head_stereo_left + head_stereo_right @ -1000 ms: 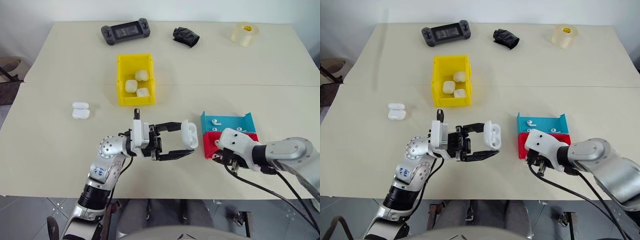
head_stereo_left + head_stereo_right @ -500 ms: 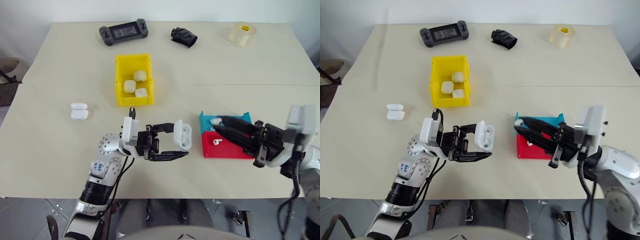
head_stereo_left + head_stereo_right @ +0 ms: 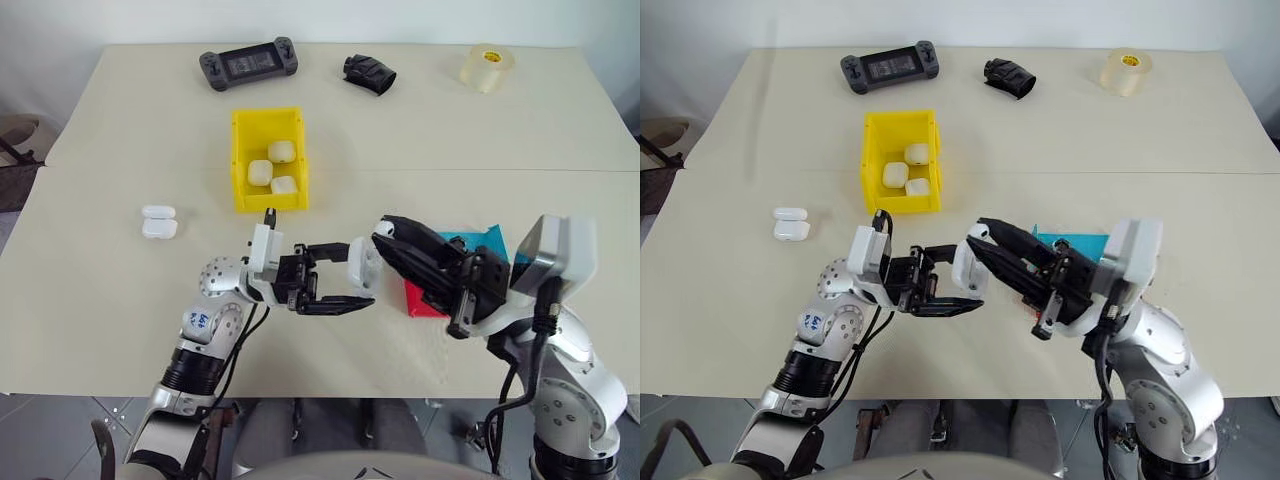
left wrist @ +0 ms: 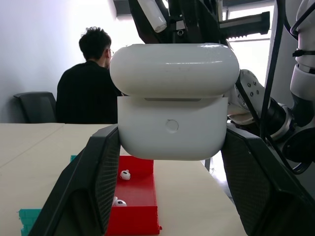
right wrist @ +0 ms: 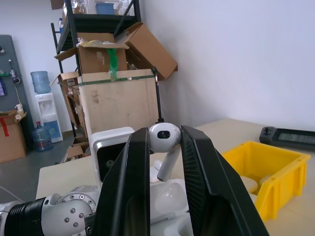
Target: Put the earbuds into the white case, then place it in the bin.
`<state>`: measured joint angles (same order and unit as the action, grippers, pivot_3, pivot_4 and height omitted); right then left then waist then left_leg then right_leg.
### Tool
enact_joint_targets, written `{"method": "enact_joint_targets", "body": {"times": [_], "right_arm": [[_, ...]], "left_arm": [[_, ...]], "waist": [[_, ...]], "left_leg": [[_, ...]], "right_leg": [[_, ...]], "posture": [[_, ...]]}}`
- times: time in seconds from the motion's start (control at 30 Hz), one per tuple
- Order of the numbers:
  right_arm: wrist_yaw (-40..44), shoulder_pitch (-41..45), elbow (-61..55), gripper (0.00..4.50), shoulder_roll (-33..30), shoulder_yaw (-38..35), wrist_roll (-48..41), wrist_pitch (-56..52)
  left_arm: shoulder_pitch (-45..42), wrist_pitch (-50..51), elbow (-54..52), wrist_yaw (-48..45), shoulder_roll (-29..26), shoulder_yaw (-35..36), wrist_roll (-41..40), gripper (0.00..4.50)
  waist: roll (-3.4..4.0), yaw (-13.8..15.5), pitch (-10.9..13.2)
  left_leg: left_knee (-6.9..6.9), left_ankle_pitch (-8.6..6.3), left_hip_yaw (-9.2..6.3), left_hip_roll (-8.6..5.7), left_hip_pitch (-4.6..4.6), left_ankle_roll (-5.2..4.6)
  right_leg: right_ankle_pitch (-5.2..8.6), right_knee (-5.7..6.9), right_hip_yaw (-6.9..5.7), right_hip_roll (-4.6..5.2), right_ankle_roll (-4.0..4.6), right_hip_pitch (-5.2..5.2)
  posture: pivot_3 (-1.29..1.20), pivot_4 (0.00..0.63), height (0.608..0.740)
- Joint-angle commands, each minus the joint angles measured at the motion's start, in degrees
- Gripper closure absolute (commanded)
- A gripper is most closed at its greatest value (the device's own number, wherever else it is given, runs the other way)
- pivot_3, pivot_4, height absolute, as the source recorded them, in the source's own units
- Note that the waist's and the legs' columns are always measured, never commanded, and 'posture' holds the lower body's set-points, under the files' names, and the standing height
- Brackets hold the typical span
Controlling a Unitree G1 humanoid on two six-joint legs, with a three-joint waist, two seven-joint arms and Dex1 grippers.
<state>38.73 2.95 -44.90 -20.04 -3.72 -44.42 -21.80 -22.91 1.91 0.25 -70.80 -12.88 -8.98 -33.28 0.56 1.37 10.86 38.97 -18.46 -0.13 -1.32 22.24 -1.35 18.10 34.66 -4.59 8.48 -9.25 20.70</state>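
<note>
The left hand (image 3: 352,277) is clamping an open white case (image 3: 364,262) between its 2 black fingers, holding it above the counter (image 3: 120,300) with the flip lid swung up; in the left wrist view the case (image 4: 172,101) is sitting squarely between both pads.

The right hand (image 5: 165,140) is pinching 1 earbud (image 5: 165,142) between its fingertips, stem pointing down toward the open case (the case's cavities are showing just below the earbud in the right wrist view). From the head camera the right hand's fingertips (image 3: 385,232) are standing just beside the held case, at its open top.

Behind the right hand, a blue tray (image 3: 490,240) and a red tray (image 3: 415,300) are lying side by side; in the left wrist view 2 earbuds (image 4: 124,174) are lying in the red tray.

The yellow bin (image 3: 268,160) is standing further back on the counter, well apart from both hands, and is holding 3 closed white cases. 1 more white case (image 3: 159,221) is lying open to the left of the bin.

At the far edge are lying a handheld game console (image 3: 248,64), a black object (image 3: 369,73) and a tape roll (image 3: 486,67). A person (image 4: 91,83) is sitting in the background of the left wrist view.
</note>
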Motion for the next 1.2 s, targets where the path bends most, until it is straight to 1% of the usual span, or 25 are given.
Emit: {"method": "enact_joint_targets", "body": {"times": [0.03, 0.4, 0.73, 1.2], "right_arm": [[-0.38, -0.26, 0.67, 3.99, 1.47, 1.43, 1.80, 3.95], [0.06, -2.69, 5.41, 3.99, 2.66, 1.31, 3.73, 10.23], [1.82, -4.68, 7.14, 3.99, 1.38, 3.81, 5.50, 11.78], [1.70, -2.65, 11.88, 3.99, 1.24, 4.77, 9.61, 15.33]], "left_arm": [[-1.22, -0.05, -1.16, 0.47, 0.93, 0.28, -0.25, 1.76], [-1.65, 0.98, -2.07, 0.70, 0.94, 1.07, -1.06, 1.76], [-2.45, 1.64, -2.11, 0.71, 1.12, 1.46, -1.07, 1.76], [-2.83, 1.83, -2.35, 0.54, 1.70, 1.46, -1.19, 1.76]], "waist": [[0.00, -0.01, 0.00], [0.00, -0.06, 0.00], [0.00, -0.05, 0.00], [0.00, -0.04, 0.00]], "left_leg": [[0.00, 0.00, 0.00, -0.01, 0.00, 0.00], [-0.01, 0.00, 0.02, -0.02, -0.01, 0.00], [-0.02, 0.00, 0.03, -0.01, -0.01, 0.00], [-0.02, 0.00, 0.03, -0.01, -0.01, 0.00]], "right_leg": [[0.00, 0.00, 0.01, 0.00, 0.00, 0.00], [0.00, 0.01, 0.02, -0.02, 0.00, 0.02], [0.00, 0.01, 0.03, -0.02, 0.00, 0.02], [0.00, 0.00, 0.03, -0.02, 0.00, 0.02]], "posture": [[0.00, 0.150, 0.740], [0.00, 0.150, 0.740], [0.00, 0.150, 0.740], [0.00, 0.150, 0.740]]}}
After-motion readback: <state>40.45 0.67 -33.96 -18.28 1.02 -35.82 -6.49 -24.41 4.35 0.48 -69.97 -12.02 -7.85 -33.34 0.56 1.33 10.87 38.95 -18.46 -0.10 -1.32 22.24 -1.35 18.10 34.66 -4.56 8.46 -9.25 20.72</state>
